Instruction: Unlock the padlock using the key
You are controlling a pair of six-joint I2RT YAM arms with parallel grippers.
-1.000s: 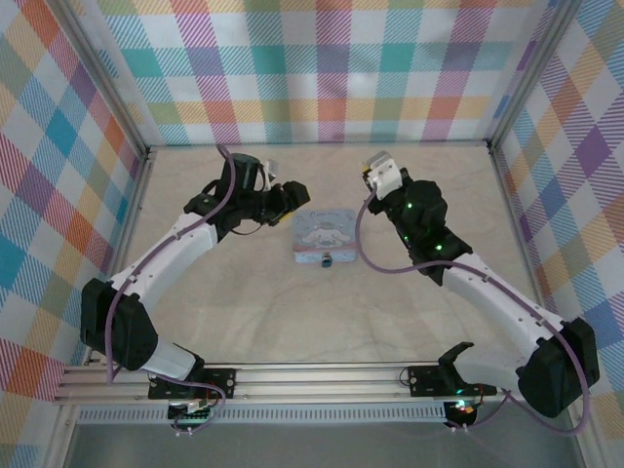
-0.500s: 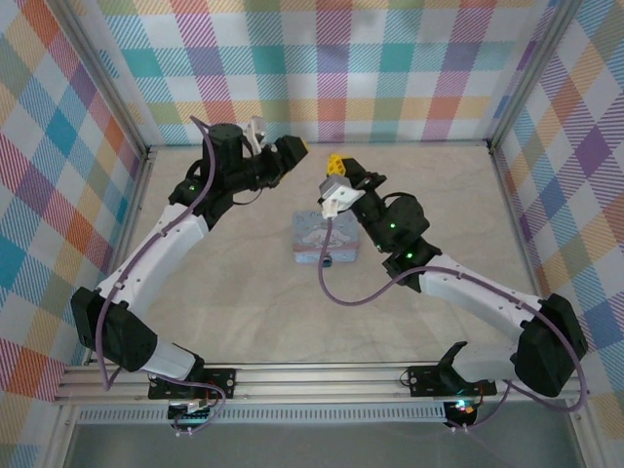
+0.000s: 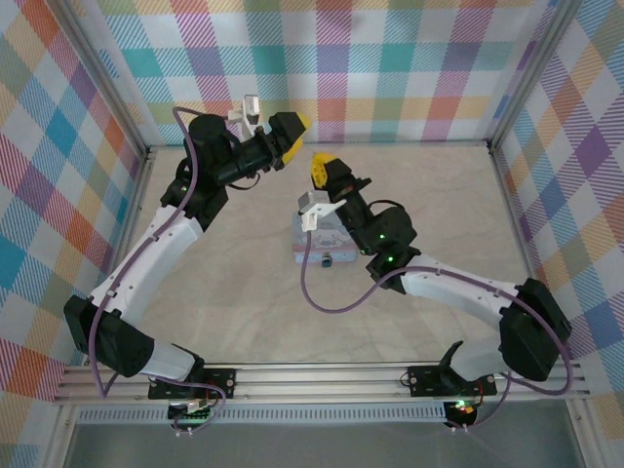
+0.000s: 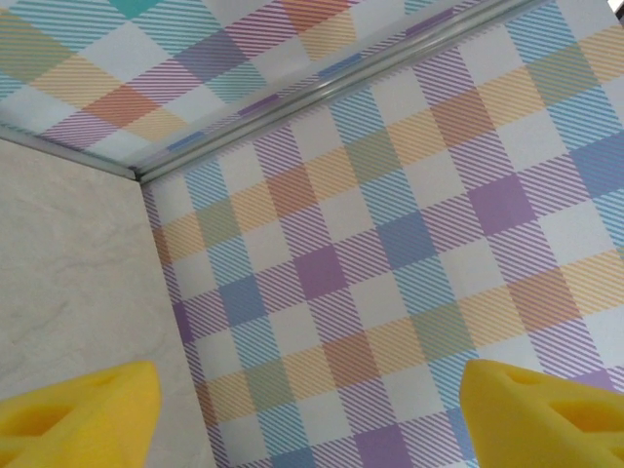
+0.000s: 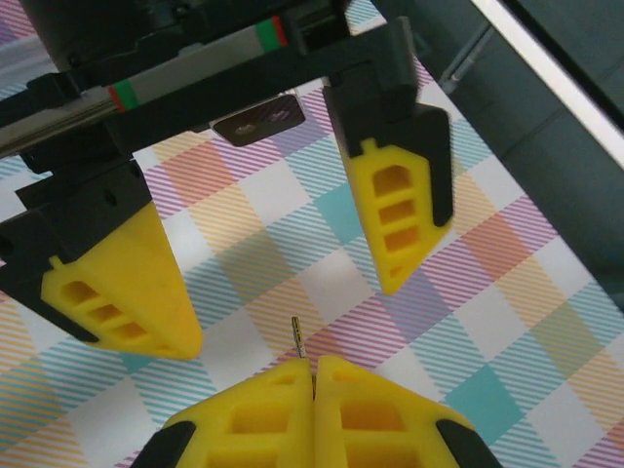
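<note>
Slippage worries me: my right gripper (image 5: 313, 378) pinches shut on the key's (image 5: 298, 339) very end, while my left gripper (image 3: 293, 124) gapes empty.

No text, number or brand can be read anywhere; the pale-blue tin (image 3: 312, 244) on the table carries only a white cartoon figure, and any lettering on its lid is too small to make out. The padlock (image 3: 327, 259) at its front is too tiny to show a marking; the small dark plate (image 5: 258, 119) on the black hardware in the right wrist view bears only blurred marks.
</note>
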